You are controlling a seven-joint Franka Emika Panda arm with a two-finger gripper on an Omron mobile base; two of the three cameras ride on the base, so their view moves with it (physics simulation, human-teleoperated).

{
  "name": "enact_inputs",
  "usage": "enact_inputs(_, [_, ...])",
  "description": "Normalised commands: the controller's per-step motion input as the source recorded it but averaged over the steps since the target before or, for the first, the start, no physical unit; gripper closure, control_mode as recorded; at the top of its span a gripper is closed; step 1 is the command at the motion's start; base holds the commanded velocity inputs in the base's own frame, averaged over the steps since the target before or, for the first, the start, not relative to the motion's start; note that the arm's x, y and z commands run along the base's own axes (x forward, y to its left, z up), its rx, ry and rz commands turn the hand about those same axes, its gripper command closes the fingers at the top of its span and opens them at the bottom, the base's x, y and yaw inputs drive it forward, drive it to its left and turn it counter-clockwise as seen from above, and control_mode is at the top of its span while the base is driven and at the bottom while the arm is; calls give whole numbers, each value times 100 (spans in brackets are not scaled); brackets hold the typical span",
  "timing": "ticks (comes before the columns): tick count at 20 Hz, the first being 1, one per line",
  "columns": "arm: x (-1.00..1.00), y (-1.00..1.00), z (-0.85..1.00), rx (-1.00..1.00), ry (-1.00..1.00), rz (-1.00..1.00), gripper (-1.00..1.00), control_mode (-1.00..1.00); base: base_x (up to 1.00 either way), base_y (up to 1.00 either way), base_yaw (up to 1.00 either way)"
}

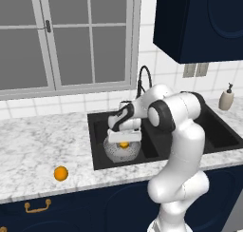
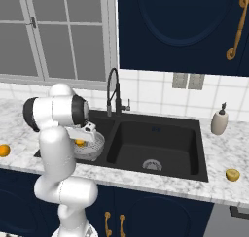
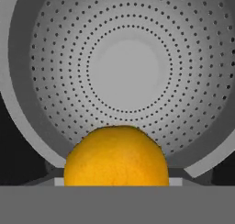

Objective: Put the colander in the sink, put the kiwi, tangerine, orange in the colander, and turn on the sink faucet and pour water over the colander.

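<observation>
- Gripper (image 1: 124, 141), at frame centre of the left base view, pinches an orange fruit (image 3: 116, 156) above the colander (image 3: 128, 71).
- Colander sits in the sink (image 2: 160, 129), left basin.
- Another orange fruit (image 1: 60, 173) lies lower left on the counter (image 1: 33, 145).

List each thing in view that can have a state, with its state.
colander: upright in the sink's left basin, nothing lying in it
sink: dry
sink faucet: off, no stream
claw: above the colander, shut on an orange fruit
window: closed
</observation>
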Motion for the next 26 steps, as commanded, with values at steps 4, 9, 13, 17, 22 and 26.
enact_inputs(4, [17, 0, -42, -3, 0, 0, 100, -100, 0, 0, 0])
enact_inputs(9, [8, 0, -29, 0, 0, 0, 100, -100, 0, 0, 0])
enact_inputs(13, [2, 0, -28, 0, 0, 0, -100, -100, 0, 0, 0])
enact_inputs(17, [0, 0, 0, 0, 0, 0, -100, -100, 0, 0, 0])
enact_inputs(22, [0, 0, 0, 0, 0, 0, -100, -100, 0, 0, 0])
enact_inputs(26, [-4, -7, 28, 0, 0, 0, -100, -100, 0, 0, 0])
